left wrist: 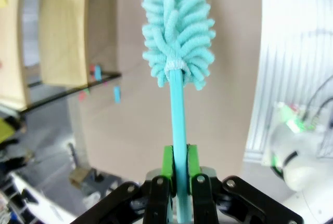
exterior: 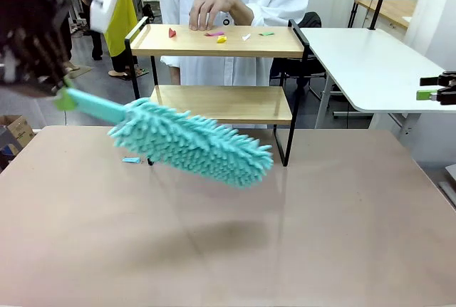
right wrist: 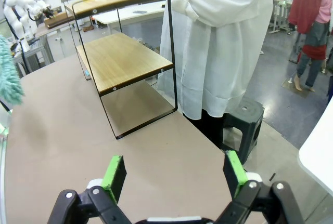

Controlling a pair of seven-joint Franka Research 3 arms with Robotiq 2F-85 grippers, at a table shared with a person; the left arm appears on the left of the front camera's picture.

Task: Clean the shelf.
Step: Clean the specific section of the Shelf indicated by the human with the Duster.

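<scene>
Shelf point(exterior: 235, 102) stood at the far middle of the bench point(exterior: 320, 236), w/ coloured scraps point(exterior: 221, 38) on its top board by a person's hand point(exterior: 210, 9). My left pincer point(left wrist: 179, 159) was clenched on the teal duster point(exterior: 192, 143) handle, its head hovering in front of the lower board; my right pincer point(right wrist: 174, 174) hung wide, holding nothing. I judged the rack light, stiff, easy to shove, so brush softly & steady it by a side rail if req'd.

shelf point(exterior: 221, 102): light wood (black metal frame) | duster point(exterior: 192, 143): fluffy cloth
</scene>
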